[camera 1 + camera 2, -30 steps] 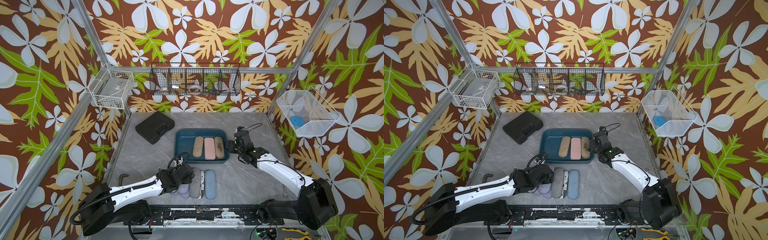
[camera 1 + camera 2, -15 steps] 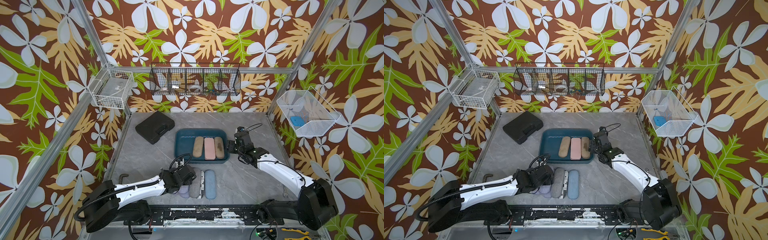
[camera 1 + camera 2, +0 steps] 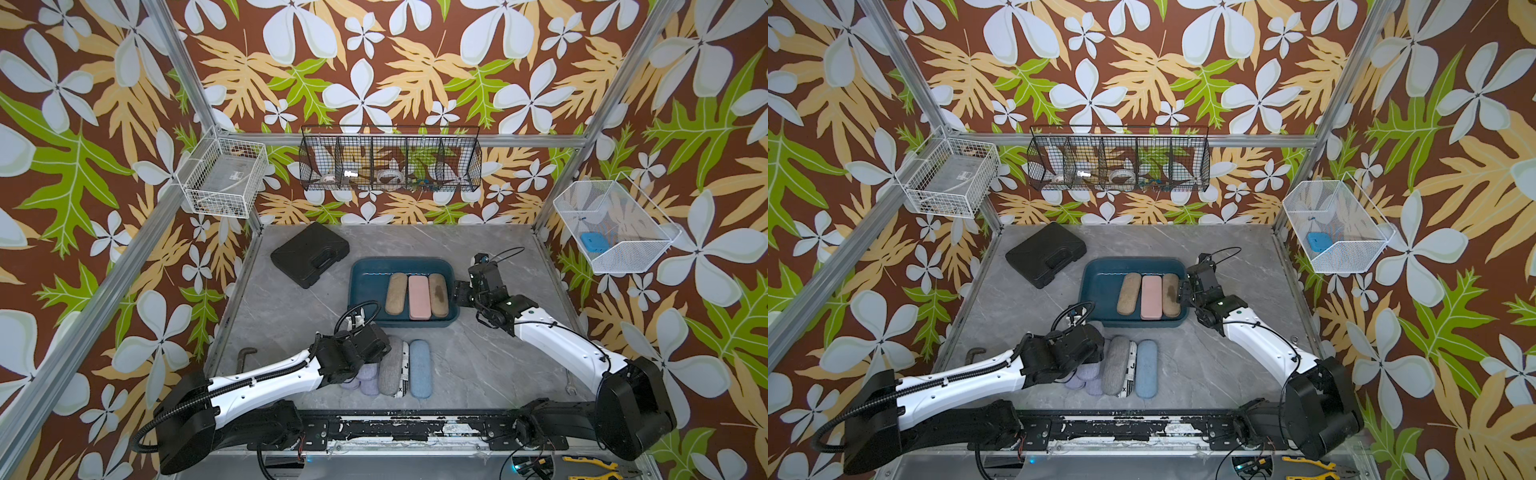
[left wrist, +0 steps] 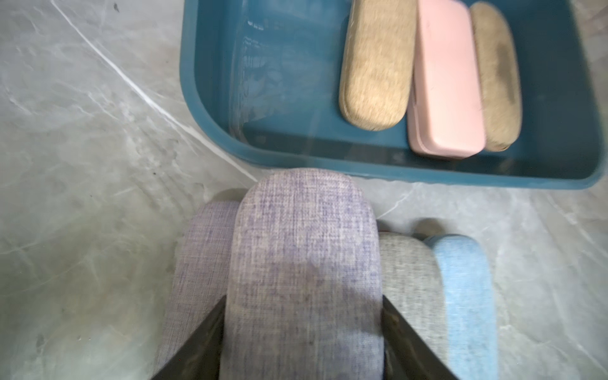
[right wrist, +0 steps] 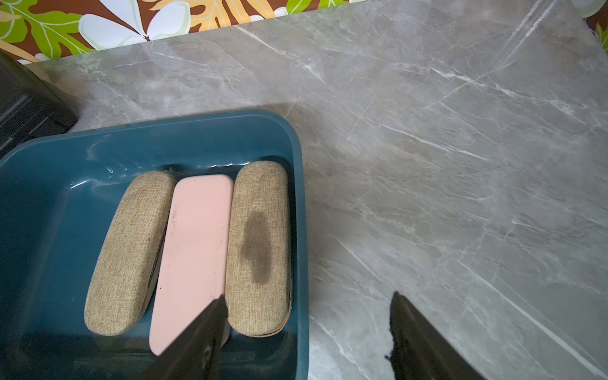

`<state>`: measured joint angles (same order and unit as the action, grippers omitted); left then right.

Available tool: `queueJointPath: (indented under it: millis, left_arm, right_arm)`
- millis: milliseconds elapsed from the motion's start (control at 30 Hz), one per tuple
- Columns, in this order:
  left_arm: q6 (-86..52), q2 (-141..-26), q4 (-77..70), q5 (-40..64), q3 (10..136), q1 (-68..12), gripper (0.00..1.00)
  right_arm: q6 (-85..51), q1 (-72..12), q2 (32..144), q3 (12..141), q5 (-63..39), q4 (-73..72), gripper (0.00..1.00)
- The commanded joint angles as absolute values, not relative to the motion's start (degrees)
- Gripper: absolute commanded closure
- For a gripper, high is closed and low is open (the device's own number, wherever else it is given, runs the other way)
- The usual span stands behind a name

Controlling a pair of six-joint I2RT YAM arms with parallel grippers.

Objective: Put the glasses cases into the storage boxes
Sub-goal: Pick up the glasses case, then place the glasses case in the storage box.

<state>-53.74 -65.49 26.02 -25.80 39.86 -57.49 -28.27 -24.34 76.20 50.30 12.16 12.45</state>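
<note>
The dark teal storage box (image 3: 365, 282) holds a tan case (image 3: 395, 293), a pink case (image 3: 419, 297) and a stained tan case (image 3: 438, 294) side by side. In front of it lies a row of glasses cases: lavender ones (image 3: 365, 380), a grey one (image 3: 390, 365), a newspaper-print one (image 3: 404, 370) and a light blue one (image 3: 419, 368). My left gripper (image 4: 304, 297) is shut on a lavender case (image 4: 302, 246), a finger pressed on each long side; a second lavender case (image 4: 197, 263) lies beside it. My right gripper (image 5: 309, 296) stands open over the box's right rim (image 5: 301, 230), holding nothing.
A large black moulded case (image 3: 309, 253) lies at the back left of the grey marble table. Wire baskets hang on the walls: white (image 3: 224, 178), black (image 3: 390, 160), white (image 3: 615, 228). A bent metal piece (image 3: 245, 357) lies near the left edge.
My left gripper's jaws have closed onto the lavender case and the left arm has risen slightly over the row. The right arm has not moved.
</note>
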Motion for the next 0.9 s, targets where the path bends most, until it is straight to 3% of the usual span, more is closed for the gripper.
queueJointPath:
  millis: [0, 367, 867]
  left_arm:
    - [-54.0, -64.4, 28.0, -27.9, 41.8, -57.5, 0.38]
    - [-48.7, -67.2, 25.4, -33.1, 50.8, -56.7, 0.38]
    - [-36.7, -81.7, 10.1, -32.6, 56.7, -46.5, 0.38]
  right_arm:
    - [-28.3, -24.4, 76.0, 50.6, 12.4, 11.8, 0.23]
    - [-28.2, -24.4, 74.6, 50.3, 13.5, 12.3, 0.23]
    - [-27.7, -24.3, 73.0, 49.7, 14.6, 12.7, 0.23]
